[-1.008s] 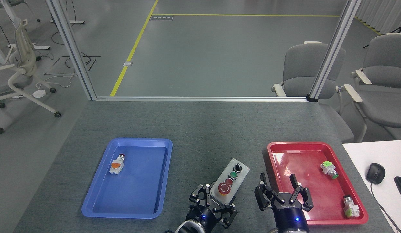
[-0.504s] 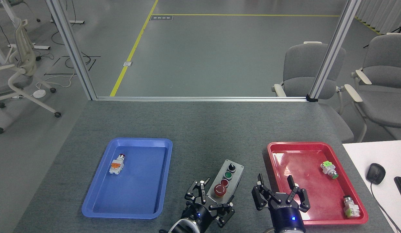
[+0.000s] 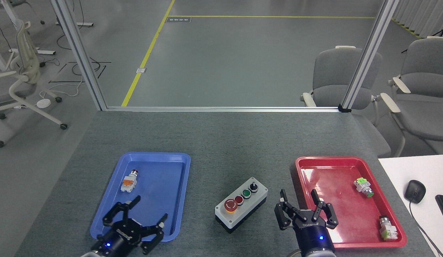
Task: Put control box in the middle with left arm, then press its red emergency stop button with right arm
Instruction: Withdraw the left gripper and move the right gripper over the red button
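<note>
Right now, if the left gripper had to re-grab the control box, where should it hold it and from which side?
Probably from above, closing across the two long sides of the control box, at the far end near the black knob. The box lies flat and diagonal on bare tabletop, so the long sides are free. The emergency stop button crowds the near end. The left gripper, open, sits over the blue tray.

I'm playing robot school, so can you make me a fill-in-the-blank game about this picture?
1. The control box sits on the grey table between the blue tray and the ____ tray.
2. The biggest button on the box is coloured ____.
3. The left pincer hovers over the ____ tray.
4. Both pincers, the right pincer too, are ____ and hold nothing.

Missing words: red; red; blue; open
</note>
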